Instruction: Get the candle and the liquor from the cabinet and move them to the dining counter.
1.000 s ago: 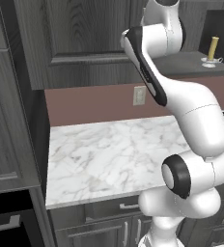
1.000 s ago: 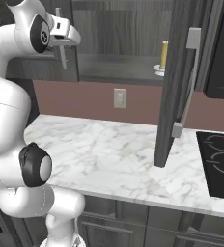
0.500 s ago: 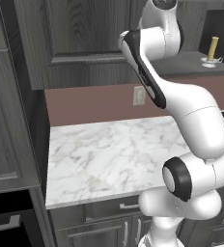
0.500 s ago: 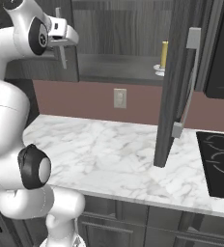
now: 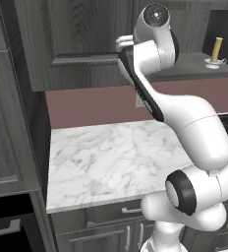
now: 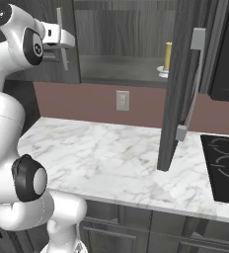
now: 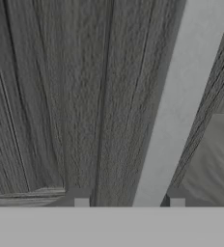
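A: How many candles are being counted?

B: One candle (image 6: 168, 55) is being seen, standing upright on its small silvery base on the shelf of the cabinet (image 6: 121, 29), toward the shelf's right end. It is also being shown at the far right of the left base view (image 5: 216, 49).

A: And the cabinet doors?

B: Two are being counted. One door (image 6: 179, 84) is being held swung out over the marble bench (image 6: 111, 158), carrying one silver bar handle (image 6: 191, 84). The other door (image 5: 71, 39) is lying closed, to the left of the shelf.

A: What is being done with the gripper (image 6: 62, 38)?

B: It is being held up at the closed door's silver handle (image 7: 176, 106). In the hand view the bar is being framed between the two fingertips (image 7: 81, 198), with the jaws open wide around it; whether the pads are touching it cannot be told.

A: Anything else being counted?

B: One wall outlet (image 6: 122, 100) on the maroon backsplash (image 6: 87, 101), and one black cooktop (image 6: 225, 165) at the bench's right.
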